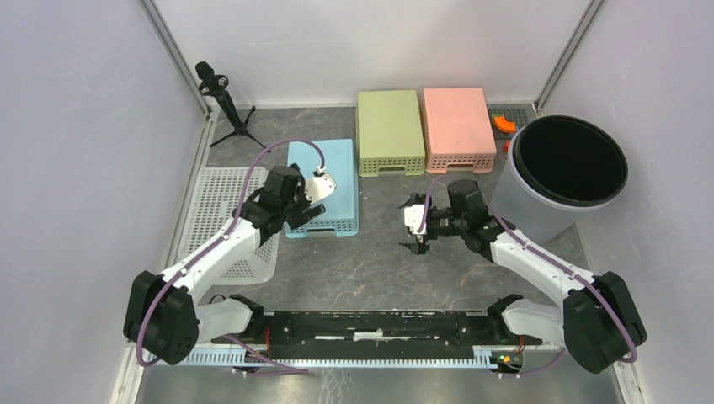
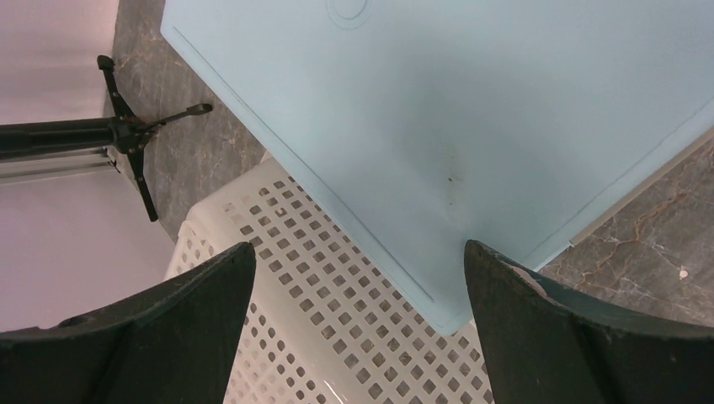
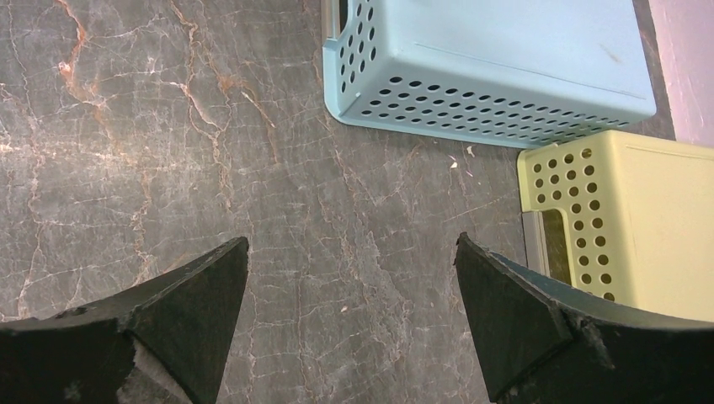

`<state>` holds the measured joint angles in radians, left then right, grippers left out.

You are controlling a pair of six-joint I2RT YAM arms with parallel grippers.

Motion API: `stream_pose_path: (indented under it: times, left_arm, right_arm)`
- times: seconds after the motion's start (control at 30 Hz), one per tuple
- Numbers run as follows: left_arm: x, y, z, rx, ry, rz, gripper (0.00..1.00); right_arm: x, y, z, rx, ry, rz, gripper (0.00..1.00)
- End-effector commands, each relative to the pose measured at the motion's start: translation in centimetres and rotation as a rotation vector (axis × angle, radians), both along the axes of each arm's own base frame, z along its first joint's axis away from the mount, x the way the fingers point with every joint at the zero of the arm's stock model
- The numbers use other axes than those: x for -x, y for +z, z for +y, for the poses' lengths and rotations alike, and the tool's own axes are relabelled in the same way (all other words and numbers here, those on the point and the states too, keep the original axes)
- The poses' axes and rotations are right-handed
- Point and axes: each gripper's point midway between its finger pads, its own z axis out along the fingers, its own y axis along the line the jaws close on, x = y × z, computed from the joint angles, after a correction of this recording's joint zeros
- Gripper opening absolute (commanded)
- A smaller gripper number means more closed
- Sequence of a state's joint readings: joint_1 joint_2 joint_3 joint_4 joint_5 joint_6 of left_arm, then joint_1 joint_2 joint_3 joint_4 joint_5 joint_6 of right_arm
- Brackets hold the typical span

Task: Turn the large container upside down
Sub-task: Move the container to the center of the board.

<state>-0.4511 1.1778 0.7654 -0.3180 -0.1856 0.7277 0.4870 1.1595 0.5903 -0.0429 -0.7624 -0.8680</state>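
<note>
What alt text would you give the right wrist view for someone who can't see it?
The right gripper hangs open over the dark marbled table, holding nothing. A blue perforated basket lies beyond it at the top, and a yellow-green perforated basket sits at the right edge.

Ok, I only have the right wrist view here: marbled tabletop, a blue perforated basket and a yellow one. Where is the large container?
Observer: The large grey bucket stands upright, mouth up, at the right side of the table, off to the right of the right claw.
Operator: Is the other arm on it?
Observer: No. The left claw hangs open over the blue basket, well apart from the bucket.
Operator: Anything close beside the bucket?
Observer: A pink basket stands just to its left, with something small and orange between them.
</note>
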Motion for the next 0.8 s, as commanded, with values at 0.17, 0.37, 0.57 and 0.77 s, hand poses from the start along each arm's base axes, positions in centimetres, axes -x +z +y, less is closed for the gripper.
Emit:
stream_pose_path:
  times: [0.17, 0.37, 0.57, 0.77]
  left_arm:
    - [0.3, 5.1, -2.8, 0.148, -0.106, -0.053, 1.00]
    - [3.9, 4.1, -4.6, 0.197, -0.274, 0.048, 1.00]
    - [2.4, 1.3, -2.7, 0.103, -0.184, 0.019, 1.00]
    - [0.5, 1.3, -1.5, 0.043, -0.105, -0.024, 1.00]
  right_arm:
    - [-0.1, 0.8, -0.1, -0.017, 0.011, -0.032, 0.98]
    - [-0.1, 0.7, 0.0, -0.014, 0.012, -0.027, 0.98]
    - [-0.1, 0.7, -0.1, -0.016, 0.010, -0.025, 0.98]
    - [-0.1, 0.7, -0.1, -0.017, 0.007, -0.023, 0.98]
